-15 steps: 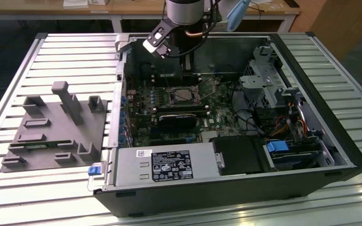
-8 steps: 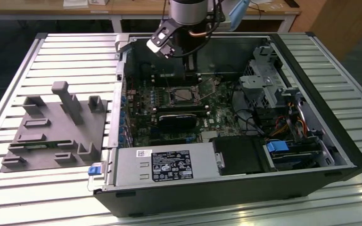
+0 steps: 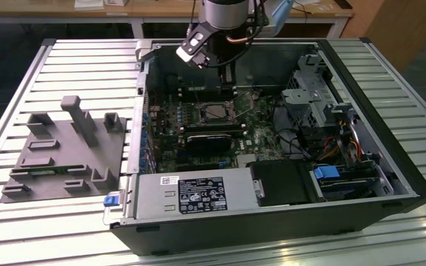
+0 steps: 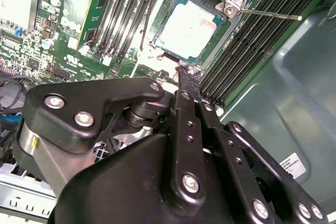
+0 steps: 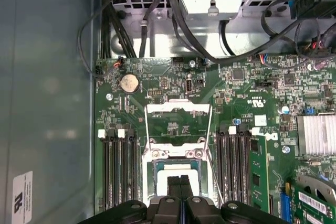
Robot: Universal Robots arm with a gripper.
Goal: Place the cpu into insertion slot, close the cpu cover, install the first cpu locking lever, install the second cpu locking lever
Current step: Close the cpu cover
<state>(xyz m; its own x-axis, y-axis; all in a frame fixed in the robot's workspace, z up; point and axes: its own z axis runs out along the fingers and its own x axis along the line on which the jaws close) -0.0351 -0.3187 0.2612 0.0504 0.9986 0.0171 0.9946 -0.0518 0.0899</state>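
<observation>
Plainly the gripper (image 5: 180, 182), fingers pressed together on nothing, hangs just over the cpu (image 5: 176, 168). The chip already lies flat and face up in the slot (image 5: 148, 177), its edges square with the memory slots (image 5: 118, 166) on either side. Beyond the fingertips the cover (image 5: 178, 108) is open, its long axis pointing away from the gripper. Closing it and setting both levers is left.

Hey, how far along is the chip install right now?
Done: the chip sits in its socket. In hand: nothing visible; the shut pincer hovers at the socket's edge. Left: the cover lies flipped open, and a lever sticks out free, not yet latched.
</observation>
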